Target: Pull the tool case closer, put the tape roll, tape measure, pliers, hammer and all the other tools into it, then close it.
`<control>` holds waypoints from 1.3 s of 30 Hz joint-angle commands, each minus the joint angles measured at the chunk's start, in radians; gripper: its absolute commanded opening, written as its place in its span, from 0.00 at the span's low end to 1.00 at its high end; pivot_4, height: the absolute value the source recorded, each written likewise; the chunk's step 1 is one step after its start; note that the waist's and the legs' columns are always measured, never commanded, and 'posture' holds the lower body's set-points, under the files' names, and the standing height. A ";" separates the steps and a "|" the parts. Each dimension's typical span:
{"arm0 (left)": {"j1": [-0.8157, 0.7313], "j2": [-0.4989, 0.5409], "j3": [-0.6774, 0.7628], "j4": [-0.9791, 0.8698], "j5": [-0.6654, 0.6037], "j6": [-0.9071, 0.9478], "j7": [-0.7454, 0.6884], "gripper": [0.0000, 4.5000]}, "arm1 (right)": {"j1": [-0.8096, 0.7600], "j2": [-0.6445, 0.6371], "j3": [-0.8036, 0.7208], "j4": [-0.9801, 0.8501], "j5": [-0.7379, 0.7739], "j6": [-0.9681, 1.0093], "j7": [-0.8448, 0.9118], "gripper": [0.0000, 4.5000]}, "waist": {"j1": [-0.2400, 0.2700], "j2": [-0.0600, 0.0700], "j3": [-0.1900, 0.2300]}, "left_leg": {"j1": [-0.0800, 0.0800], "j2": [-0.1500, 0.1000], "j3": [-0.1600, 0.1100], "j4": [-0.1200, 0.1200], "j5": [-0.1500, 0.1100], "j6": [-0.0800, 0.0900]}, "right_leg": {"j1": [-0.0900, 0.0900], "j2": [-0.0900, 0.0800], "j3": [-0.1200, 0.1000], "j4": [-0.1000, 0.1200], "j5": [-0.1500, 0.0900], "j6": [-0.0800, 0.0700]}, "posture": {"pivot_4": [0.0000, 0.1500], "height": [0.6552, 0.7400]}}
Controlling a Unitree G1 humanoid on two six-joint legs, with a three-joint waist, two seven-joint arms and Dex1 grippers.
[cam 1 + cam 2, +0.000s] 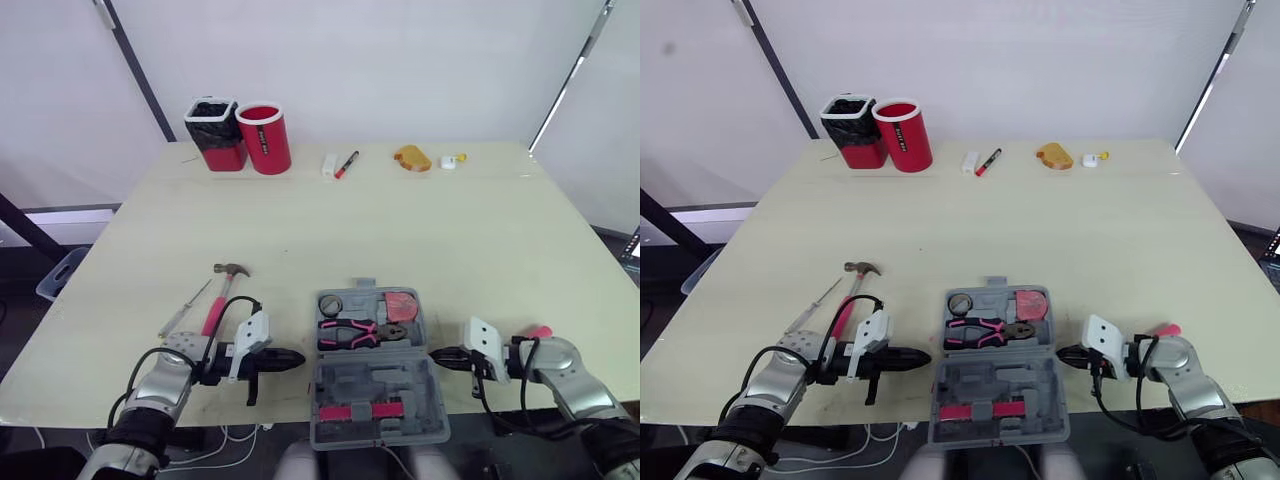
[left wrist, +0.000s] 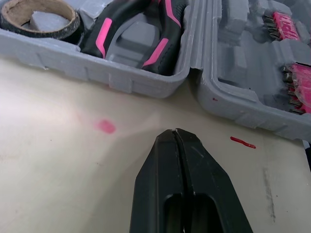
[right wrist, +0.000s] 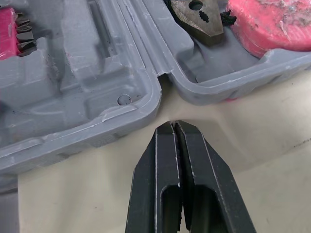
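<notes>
Open tool case [image 1: 432,402] with pliers [image 1: 350,333] inside, hammer [image 1: 219,298] on table [image 1: 400,230] alongside

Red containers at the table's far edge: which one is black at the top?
The squarish container on the robot's left; the round container beside it is red inside, with a white rim.

- Legible text, numbers, brands, signs: none can be read on any item.
- Red cup [image 1: 268,140], far side of the table: a dark vertical label strip runs down its side; the print on it is too small to make out.
- Tool case [image 1: 372,385], open at the near edge: grey moulded trays, no marking that can be read in the head or wrist views.
</notes>
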 commanded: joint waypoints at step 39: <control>-0.027 -0.129 -0.046 -0.036 0.033 0.069 0.088 0.01 | -0.034 0.039 0.021 0.074 -0.030 -0.065 0.003 0.02 | 0.005 0.001 -0.001 | 0.010 0.000 0.001 0.000 0.000 0.000 | 0.010 -0.001 0.001 0.000 0.000 0.000 | 1.00 1.00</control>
